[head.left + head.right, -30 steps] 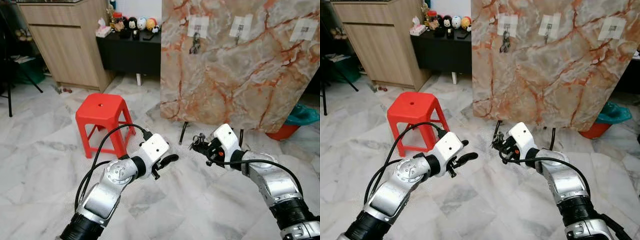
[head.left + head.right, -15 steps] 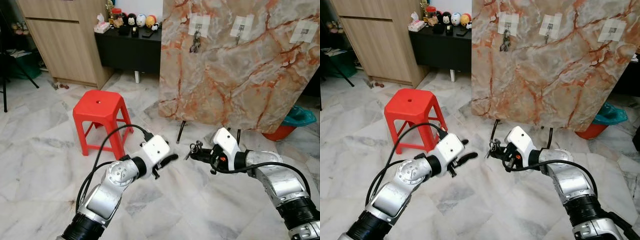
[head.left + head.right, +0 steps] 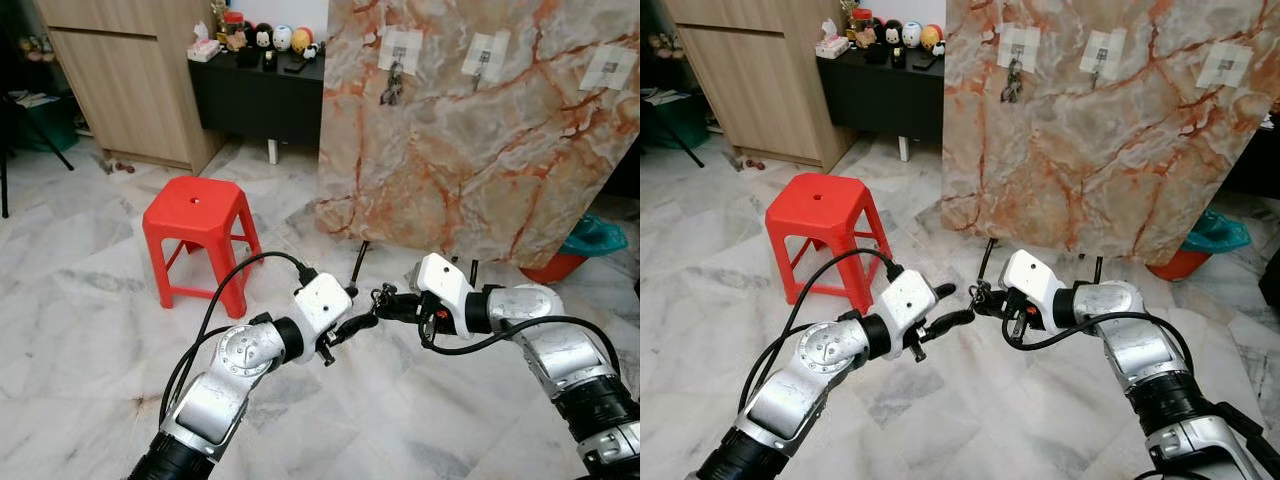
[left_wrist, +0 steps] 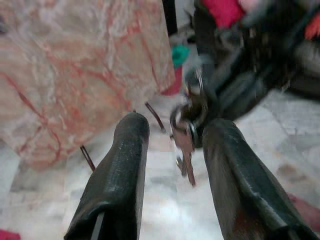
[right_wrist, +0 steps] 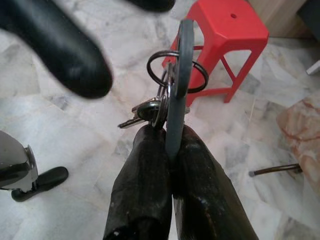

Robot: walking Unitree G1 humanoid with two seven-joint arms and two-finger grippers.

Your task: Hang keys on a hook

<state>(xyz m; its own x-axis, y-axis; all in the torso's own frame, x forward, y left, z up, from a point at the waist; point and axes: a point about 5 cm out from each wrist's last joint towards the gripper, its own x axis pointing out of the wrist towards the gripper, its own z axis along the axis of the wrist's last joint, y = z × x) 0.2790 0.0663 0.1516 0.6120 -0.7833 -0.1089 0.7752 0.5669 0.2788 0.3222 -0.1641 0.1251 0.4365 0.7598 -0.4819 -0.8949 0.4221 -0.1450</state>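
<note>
The robot's two silver arms are meeting low over a white marble floor, with the right gripper pinching a flat grey tag between its two black fingers, closed tight on it, and the bunch of keys with its wire rings hanging from that tag. In the left wrist view the keys are dangling in the gap between the left gripper's two parted fingers, which are standing a moderate way apart and are not gripping anything; whether either finger is touching the keys cannot be told through the blur. From the head camera the two grippers are pointing tip to tip, the left gripper just beside the keys held out by the right gripper. Behind them a marbled orange and cream board is standing propped on thin black legs, carrying three white patches with hooks along its top; the left hook is already holding another key bunch, while the middle hook and the right hook are sitting further along. A red plastic stool is standing to the robot's left, in front of a wooden cabinet and a black sideboard topped with small figurines.
</note>
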